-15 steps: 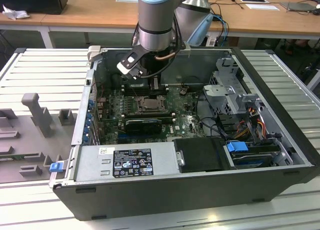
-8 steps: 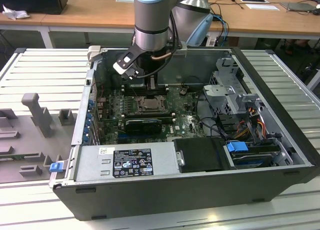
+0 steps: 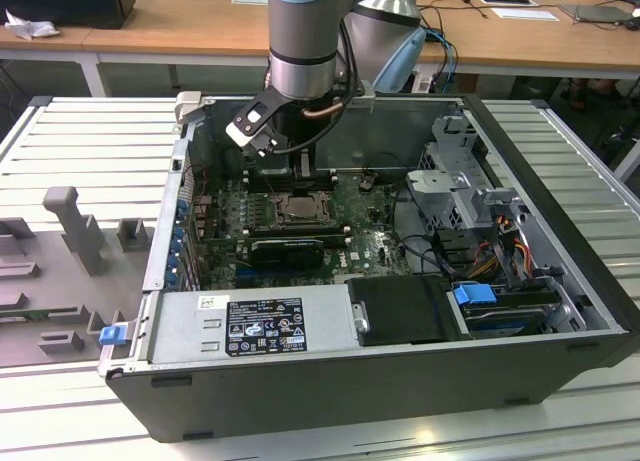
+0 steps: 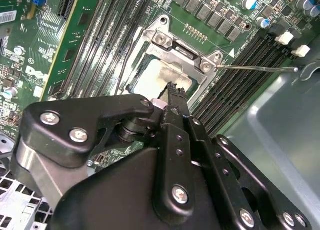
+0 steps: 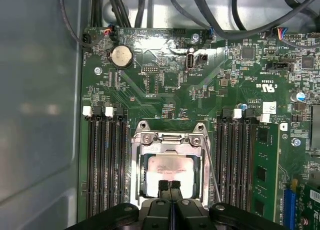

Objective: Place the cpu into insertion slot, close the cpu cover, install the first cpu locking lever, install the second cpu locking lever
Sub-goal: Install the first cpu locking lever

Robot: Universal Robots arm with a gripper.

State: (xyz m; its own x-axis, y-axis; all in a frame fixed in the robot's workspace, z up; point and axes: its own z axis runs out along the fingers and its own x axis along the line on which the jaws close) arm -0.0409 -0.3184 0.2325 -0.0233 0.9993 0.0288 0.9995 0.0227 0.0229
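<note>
Claw [image 5: 169,184] pinched shut over the socket, nothing held in it

cpu [image 5: 169,169] already sits in the insertion slot [image 3: 300,209] with the cpu cover [image 5: 170,138] down over it. The closed tips hang over the chip's edge, can't tell if they touch. 1 thin lever rod [image 4: 260,68] sticks out free across the memory slots [image 4: 235,90]. Black memory slots sit just beside the socket, and the power supply [image 3: 190,326] carries a printed sticker [image 3: 265,326].

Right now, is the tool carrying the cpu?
No, in the first wrist view the cpu lies in the insertion slot, framed by the cpu cover, beneath the shut tool.
</note>
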